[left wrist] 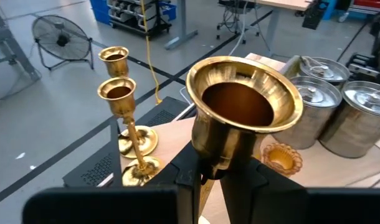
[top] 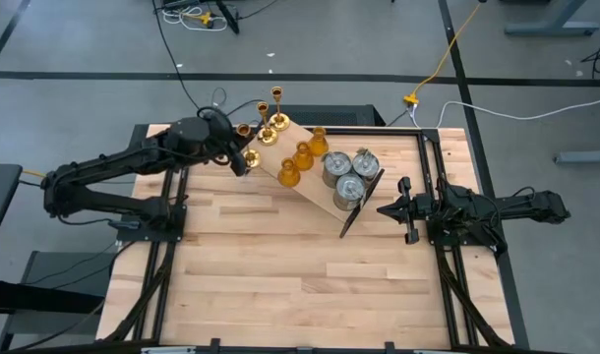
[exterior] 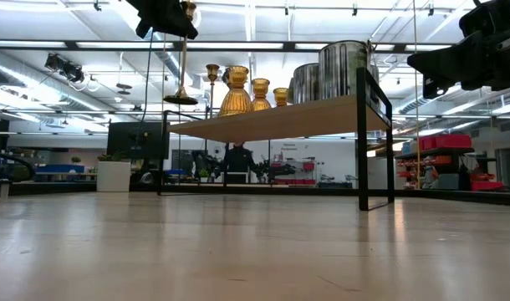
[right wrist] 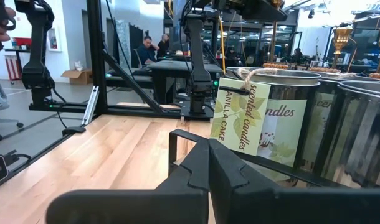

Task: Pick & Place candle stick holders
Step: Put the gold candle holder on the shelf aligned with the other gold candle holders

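My left gripper (top: 239, 155) is shut on a slim brass candle stick holder (left wrist: 243, 106) at the left end of a raised wooden shelf (top: 310, 182). Two more brass sticks (left wrist: 118, 93) (left wrist: 114, 57) stand on their round bases on the shelf's far left corner. Three amber glass holders (top: 302, 157) and three silver-grey cylinders (top: 349, 177) stand in rows on the shelf. My right gripper (top: 404, 209) is shut and empty, to the right of the shelf, level with the cylinders (right wrist: 283, 124). My left gripper pinches the brass stick's stem just below its cup (left wrist: 224, 158) between its two fingers (left wrist: 193, 177). The fingers come slanting down from the table's left. The stick hangs upright below them (exterior: 182, 58), its round base (exterior: 181, 99) lifted clear above the shelf.
The shelf stands on a black metal frame (exterior: 362, 142) high above the wooden table top (top: 280, 275) and lies slantwise across the table's far middle. A paper tag (right wrist: 243, 115) hangs on the nearest cylinder. The near half of the table is bare wood.
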Controlling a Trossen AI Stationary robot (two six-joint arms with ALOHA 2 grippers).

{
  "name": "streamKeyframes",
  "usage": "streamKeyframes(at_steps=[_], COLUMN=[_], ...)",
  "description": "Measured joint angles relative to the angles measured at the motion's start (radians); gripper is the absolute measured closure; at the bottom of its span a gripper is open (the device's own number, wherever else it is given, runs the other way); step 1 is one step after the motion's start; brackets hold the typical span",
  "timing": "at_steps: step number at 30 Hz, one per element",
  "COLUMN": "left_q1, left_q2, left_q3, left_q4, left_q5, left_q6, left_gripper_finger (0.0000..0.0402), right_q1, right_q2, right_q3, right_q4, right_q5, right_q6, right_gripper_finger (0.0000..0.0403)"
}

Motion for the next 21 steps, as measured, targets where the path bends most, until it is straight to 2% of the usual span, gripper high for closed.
streamKeyframes(at_steps=[10,21], left_q1=[0.054,0.133], left_q2=[0.0,0.028], left_q3=[-0.008,-0.009], left_q4=[0.006,0.025], left_q5=[0.105,0.107], left_q6=[0.001,0.005], left_gripper_finger=[0.0351,0.0351], right_q1=[0.0,0.0], right_q2=[0.0,0.0], right_q3=[0.0,0.0], right_q4=[0.0,0.0], right_q5=[0.0,0.0], right_q6=[0.0,0.0], right_gripper_finger=[0.04,0.04])
